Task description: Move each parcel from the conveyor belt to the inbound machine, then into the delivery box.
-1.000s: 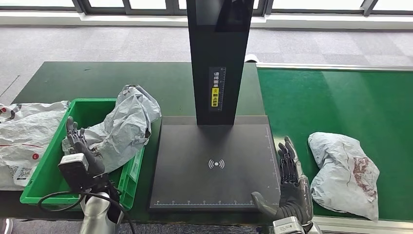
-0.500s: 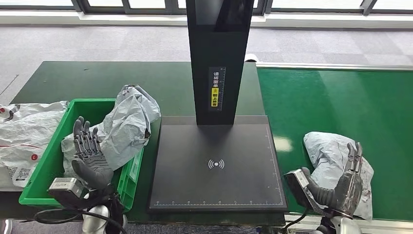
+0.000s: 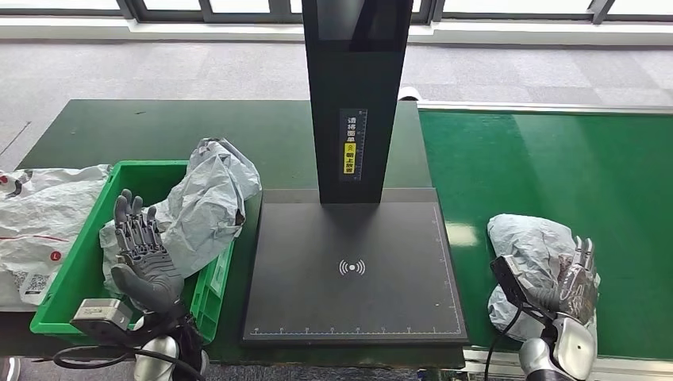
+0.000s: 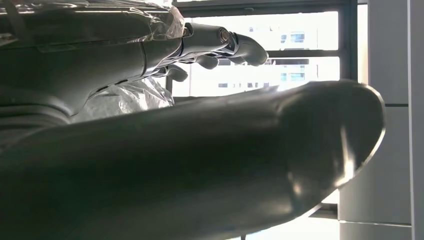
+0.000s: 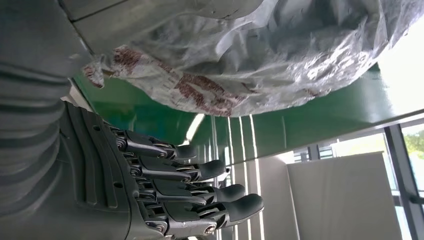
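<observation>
Grey carpet point(image 3: 159, 71) runs back to a row of dark-framed windows point(image 3: 238, 9) behind a dark green tabletop point(image 3: 174, 131). On the tabletop stands the inbound machine point(image 3: 353, 266), a flat black scan plate with a wireless mark at its middle and a tall black column point(image 3: 357, 95) rising from its far edge; the column carries a small yellow label. The plate is bare.

Just left of the plate sits the green delivery box point(image 3: 79, 278), a plastic crate. A crumpled grey parcel point(image 3: 202, 206) fills its right half and bulges over the wall nearest the plate. More white and grey mailer bags point(image 3: 40, 218) lie outside the crate along its left wall, reaching the picture's left edge.

To the right, a bright green conveyor belt point(image 3: 548, 167) with a metal rail on its far side meets the tabletop beside the column. Most of its surface is open. A grey parcel with reddish smears point(image 3: 528, 242) lies near the belt's near edge, close to the plate's right side.

The left robot hand point(image 3: 143, 250) is raised over the near part of the crate, fingers apart and straight, holding nothing, with the crate's parcel just beyond it. The right robot hand point(image 3: 573, 278) is at the near right side of the belt parcel, fingers point(image 5: 200, 170) extended alongside it and not closed on it; whether they touch the bag cannot be told.
</observation>
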Motion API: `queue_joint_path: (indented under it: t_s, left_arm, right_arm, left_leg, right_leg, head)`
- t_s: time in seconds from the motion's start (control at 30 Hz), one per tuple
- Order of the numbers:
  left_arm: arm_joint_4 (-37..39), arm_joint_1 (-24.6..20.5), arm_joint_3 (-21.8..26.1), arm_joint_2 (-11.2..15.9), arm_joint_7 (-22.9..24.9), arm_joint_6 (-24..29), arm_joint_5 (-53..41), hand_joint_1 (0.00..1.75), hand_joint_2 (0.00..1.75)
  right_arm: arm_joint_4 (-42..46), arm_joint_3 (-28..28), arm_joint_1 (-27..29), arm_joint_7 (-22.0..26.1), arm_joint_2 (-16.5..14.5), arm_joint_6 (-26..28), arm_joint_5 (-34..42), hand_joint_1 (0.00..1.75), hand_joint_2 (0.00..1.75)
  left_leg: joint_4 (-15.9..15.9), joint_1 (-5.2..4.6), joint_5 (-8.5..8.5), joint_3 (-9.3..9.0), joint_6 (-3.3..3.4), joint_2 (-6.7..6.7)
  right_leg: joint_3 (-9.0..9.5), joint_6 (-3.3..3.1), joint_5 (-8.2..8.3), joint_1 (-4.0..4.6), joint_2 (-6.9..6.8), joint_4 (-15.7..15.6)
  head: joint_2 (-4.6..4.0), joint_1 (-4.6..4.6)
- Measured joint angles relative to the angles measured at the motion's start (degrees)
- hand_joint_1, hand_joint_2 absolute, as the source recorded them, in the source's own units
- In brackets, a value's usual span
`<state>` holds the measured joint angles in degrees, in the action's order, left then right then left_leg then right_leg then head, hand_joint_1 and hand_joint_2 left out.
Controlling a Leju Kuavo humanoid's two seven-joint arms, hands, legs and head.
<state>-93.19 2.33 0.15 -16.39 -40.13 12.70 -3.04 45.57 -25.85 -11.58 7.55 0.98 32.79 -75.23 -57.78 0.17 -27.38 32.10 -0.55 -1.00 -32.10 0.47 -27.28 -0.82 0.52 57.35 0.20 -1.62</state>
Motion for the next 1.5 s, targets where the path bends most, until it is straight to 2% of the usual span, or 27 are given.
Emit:
queue_joint_path:
  t_s: [0.1, 0.2, 0.33, 0.47, 0.93, 1.03, 1.17, 1.33, 1.5]
  left_arm:
    - [-0.3, 0.4, 0.0, -0.1, 0.0, 0.0, 0.0, 0.0, 0.0]
    - [-0.3, 0.5, 0.0, -0.2, 0.0, -0.1, -0.1, 0.0, 0.0]
    - [-0.3, 0.4, 0.0, -0.2, 0.0, -0.3, -0.1, 0.0, 0.0]
    - [-0.3, 0.4, 0.1, -0.3, 0.0, -0.6, -0.1, 0.0, 0.0]
    - [-1.3, 1.2, 0.8, -0.5, 0.0, -0.9, -0.8, 0.0, 0.0]
    - [-1.7, 1.7, 1.1, -0.7, 0.0, -0.9, -1.0, 0.0, 0.0]
    - [-2.7, 2.5, 1.4, -1.3, 0.0, -0.4, -1.2, 0.0, 0.0]
    - [-3.2, 2.8, 1.5, -1.4, 0.0, -0.1, -1.4, 0.0, 0.0]
    - [-2.8, 2.7, 1.5, -1.4, 0.0, -0.2, -1.3, 0.0, 0.0]
  right_arm:
    - [-6.1, 0.0, -3.3, -0.6, 0.8, -1.3, -0.3, 0.0, 1.75]
    - [-11.2, 0.0, -5.6, -4.0, 1.2, -5.6, -1.6, 0.03, 1.75]
    - [-15.4, 0.0, -7.2, -6.4, 1.5, -10.2, -2.7, 1.75, 1.75]
    - [-18.4, 0.2, -8.4, -7.4, 2.0, -14.3, -3.6, 1.75, 1.75]
    - [-20.2, 0.3, -9.8, -6.2, 2.1, -12.8, -2.5, 1.75, 1.75]
    - [-19.7, 0.3, -9.7, -2.5, 1.7, -9.2, -0.3, 1.75, 1.75]
    - [-15.1, 0.3, -8.4, 6.3, -0.1, -3.9, 8.3, 1.75, 1.75]
    - [-2.4, 0.8, -3.9, 15.8, -3.2, -3.5, 21.6, 1.75, 1.75]
    - [11.0, 2.5, 1.8, 21.6, -5.8, -3.4, 30.2, 1.75, 1.75]
  left_leg:
    - [0.0, 0.0, 0.0, 0.01, 0.0, 0.0]
    - [0.0, 0.01, 0.0, 0.02, 0.0, -0.06]
    - [0.0, 0.01, 0.0, 0.04, 0.0, -0.08]
    - [0.0, 0.01, 0.0, 0.02, 0.0, -0.09]
    - [0.0, 0.01, 0.02, -0.2, 0.04, -0.07]
    - [0.0, 0.01, 0.03, -0.16, 0.03, -0.07]
    - [0.0, 0.0, 0.06, -0.05, 0.0, -0.09]
    - [0.0, 0.01, 0.06, 0.13, -0.01, -0.28]
    - [0.0, 0.01, 0.06, 0.28, -0.01, -0.27]
  right_leg:
    - [-0.03, 0.0, 0.0, 0.0, 0.0, 0.0]
    - [-0.03, 0.0, -0.01, 0.01, -0.02, 0.0]
    - [-0.03, 0.0, -0.01, 0.01, -0.02, 0.0]
    - [0.0, 0.0, -0.01, 0.01, -0.03, 0.0]
    - [0.27, 0.06, 0.04, 0.01, -0.03, 0.0]
    - [0.24, 0.06, 0.05, 0.01, -0.03, 0.0]
    - [0.1, 0.07, 0.07, 0.0, -0.04, 0.0]
    - [-0.06, 0.04, 0.03, 0.01, -0.19, 0.0]
    - [-0.21, 0.04, 0.01, 0.01, -0.19, 0.0]
  head:
    - [0.0, -0.01]
    - [0.0, -0.02]
    - [0.0, -0.01]
    - [0.0, -0.01]
    - [0.0, -0.01]
    - [0.0, -0.01]
    - [0.0, -0.01]
    - [0.0, -0.01]
    - [0.0, -0.01]
